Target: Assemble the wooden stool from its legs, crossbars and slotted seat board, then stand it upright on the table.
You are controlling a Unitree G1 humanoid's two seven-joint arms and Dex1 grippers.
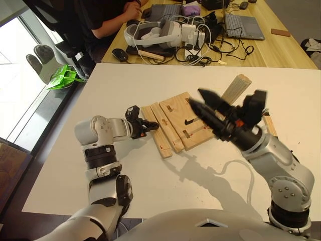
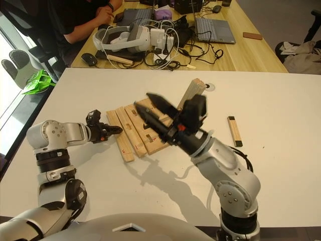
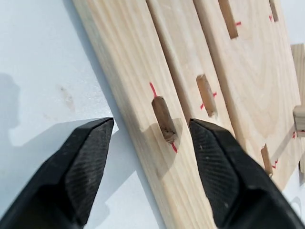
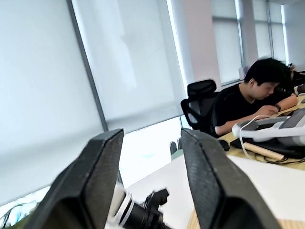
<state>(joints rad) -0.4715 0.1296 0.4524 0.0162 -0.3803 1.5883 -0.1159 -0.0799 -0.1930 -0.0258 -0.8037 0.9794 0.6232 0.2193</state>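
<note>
Left gripper (image 1: 152, 124), fingers apart, straddles the outermost slotted plank's (image 1: 156, 135) edge at the seat board's (image 1: 178, 110) nine o'clock. Right gripper (image 1: 194, 95), spread and empty, seemingly hovers over its three o'clock.

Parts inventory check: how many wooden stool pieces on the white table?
6: two strips by the left tool, seat board, black-ended crossbar over it, tilted piece behind the right tool, loose piece at right. More may be hidden.
</note>
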